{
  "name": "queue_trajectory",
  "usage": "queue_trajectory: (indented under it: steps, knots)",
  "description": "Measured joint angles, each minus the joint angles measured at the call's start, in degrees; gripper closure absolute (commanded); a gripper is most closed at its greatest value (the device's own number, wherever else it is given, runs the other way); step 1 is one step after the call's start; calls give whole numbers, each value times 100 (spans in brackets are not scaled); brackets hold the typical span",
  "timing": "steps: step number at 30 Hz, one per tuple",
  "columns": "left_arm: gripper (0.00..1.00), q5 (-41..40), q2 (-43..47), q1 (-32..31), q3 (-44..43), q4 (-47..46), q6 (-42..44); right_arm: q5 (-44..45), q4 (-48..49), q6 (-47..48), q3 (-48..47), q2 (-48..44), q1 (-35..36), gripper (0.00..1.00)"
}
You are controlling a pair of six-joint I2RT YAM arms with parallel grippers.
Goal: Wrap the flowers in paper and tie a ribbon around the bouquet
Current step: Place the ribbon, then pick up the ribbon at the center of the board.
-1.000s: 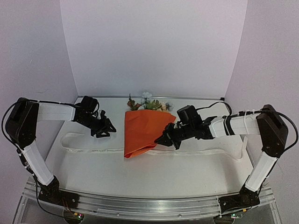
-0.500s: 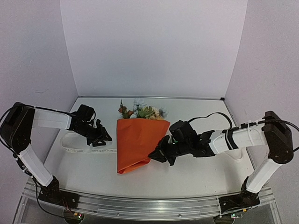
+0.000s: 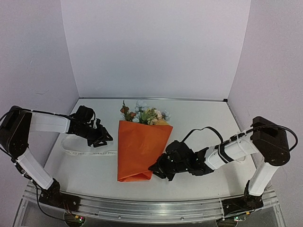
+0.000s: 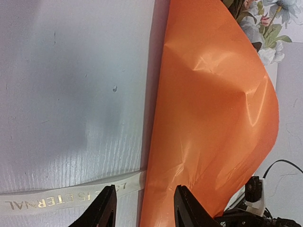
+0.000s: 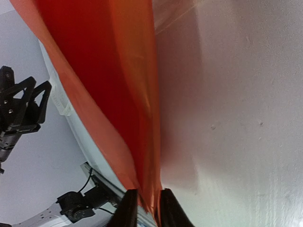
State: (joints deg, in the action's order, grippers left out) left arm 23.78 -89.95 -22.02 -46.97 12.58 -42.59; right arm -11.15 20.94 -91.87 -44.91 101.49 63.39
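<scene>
A bouquet (image 3: 140, 149) of pale blue, peach and rust artificial flowers (image 3: 144, 114) in a tapering orange paper wrap lies mid-table, long axis running near to far, heads toward the far wall and narrow end toward the near edge. The right gripper (image 3: 156, 168) straddles the wrap's near right edge, fingers almost together; they pinch it. The left gripper (image 3: 103, 137), half open and empty, hovers over the cream lettered fabric ribbon (image 3: 88, 153) that disappears under the wrap's left side. If the right fingers let go, the untied fold may spring open. Dragging the wrap could also pull it off the ribbon.
</scene>
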Motion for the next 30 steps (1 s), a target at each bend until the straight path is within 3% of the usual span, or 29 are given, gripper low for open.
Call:
queue_trajectory:
  steps: [5, 14, 22, 30]
  knots:
    - [54, -98, 329, 0, 276, -71, -210, 121, 189, 1, 101, 154, 58, 41]
    - [48, -719, 1286, 46, 643, -59, -697, 456, 133, 251, 376, -363, 47, 9]
    - [37, -2272, 2613, 473, 909, 787, -1173, 800, -179, 438, 1273, -1459, -356, 4]
    - [39, -3726, 3384, 1321, 1474, 1885, -1873, 995, -1163, 707, 2049, -2567, -1229, 3]
